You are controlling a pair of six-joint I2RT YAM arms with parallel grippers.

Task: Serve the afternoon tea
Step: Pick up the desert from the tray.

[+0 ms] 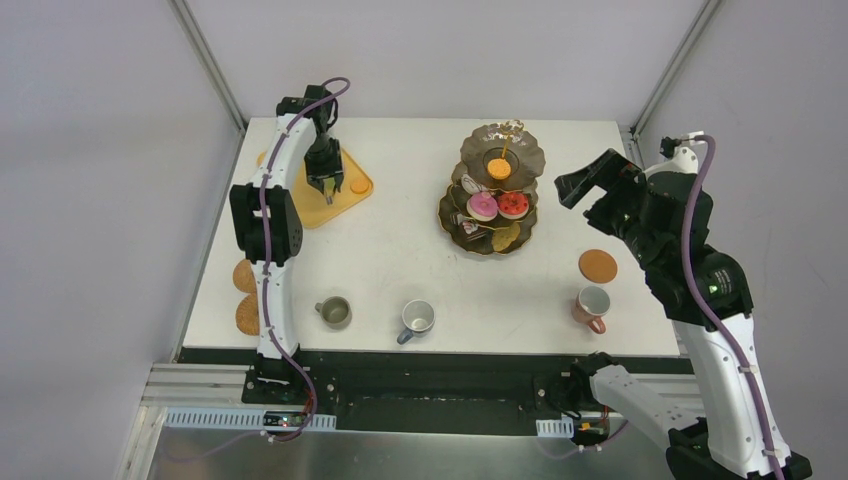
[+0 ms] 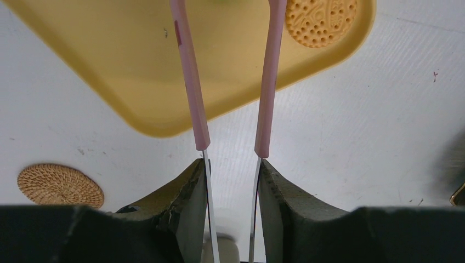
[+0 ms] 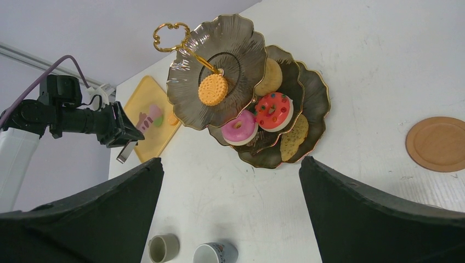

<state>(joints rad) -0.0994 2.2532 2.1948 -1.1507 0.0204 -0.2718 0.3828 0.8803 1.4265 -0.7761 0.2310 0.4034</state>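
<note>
**Near edge of the tabletop [image 1: 400, 250], left to right:** olive ceramic mug [image 1: 333, 312], grey-blue ceramic mug [image 1: 417, 318] and pink ceramic mug [image 1: 592, 306]. All stand upright and well apart.

**Left edge:** two round woven brown coasters [image 1: 245, 275], one behind the other, beside the left arm.

**Right edge:** flat round brown coaster [image 1: 598, 266], just beyond the pink mug and bare.

**Right of centre, toward the far edge:** dark gold-rimmed three-tier stand [image 1: 525, 150].
- Top tier: orange dotted macaron [image 1: 499, 169].
- Middle tier: pink-iced doughnut [image 1: 482, 206] and red-iced doughnut [image 1: 513, 204], side by side.
- Lowest tier: tan round biscuit [image 1: 505, 237].

**Far left corner:** yellow-orange rectangular tray [image 2: 109, 55], with a second orange macaron [image 2: 321, 19] in one corner.

**Left hand [image 2: 230, 170]:** over the tray, clamped on the pink-handled metal tongs [image 2: 190, 87], whose arms stand apart.

**Right hand [image 1: 590, 182]:** raised by the right edge, level with the stand. Its fingers are spread wide and hold nothing.
</note>
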